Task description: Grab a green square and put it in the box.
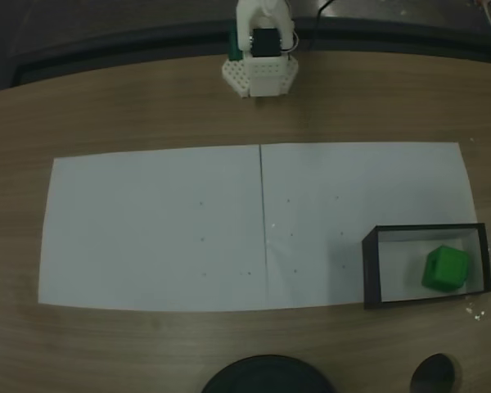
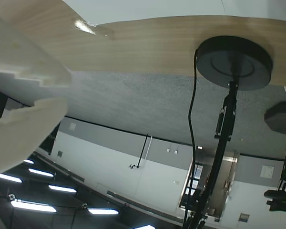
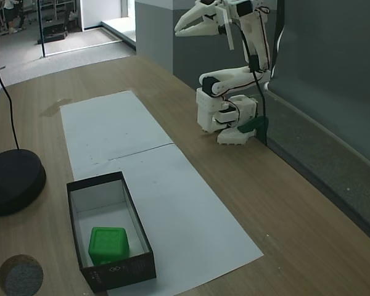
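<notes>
Inside box (image 3: 145, 246), green square (image 3: 108, 245)

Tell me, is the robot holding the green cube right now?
No, the green square sits inside the box, while the fingers are raised high near the robot's base, holding nothing.
</notes>
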You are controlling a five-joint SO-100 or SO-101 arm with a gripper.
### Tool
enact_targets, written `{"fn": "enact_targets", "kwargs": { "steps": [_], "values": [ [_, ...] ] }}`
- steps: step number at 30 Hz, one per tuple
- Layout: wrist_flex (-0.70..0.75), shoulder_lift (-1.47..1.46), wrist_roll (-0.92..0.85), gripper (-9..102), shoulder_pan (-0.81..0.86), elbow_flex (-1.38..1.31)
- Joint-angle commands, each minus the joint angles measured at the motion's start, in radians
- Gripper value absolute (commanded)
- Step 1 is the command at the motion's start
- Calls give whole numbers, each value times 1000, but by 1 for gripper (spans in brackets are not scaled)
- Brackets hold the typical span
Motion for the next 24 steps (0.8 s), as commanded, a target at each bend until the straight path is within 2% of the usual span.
{"fn": "enact_targets", "kwargs": {
  "steps": [1,11,16,24],
  "values": [
    [-20,38,-2,0,0,80],
    [-66,236,6,0,2,258],
    [-181,344,6,0,3,426],
    [-365,350,15,0,3,696]
  ]
}}
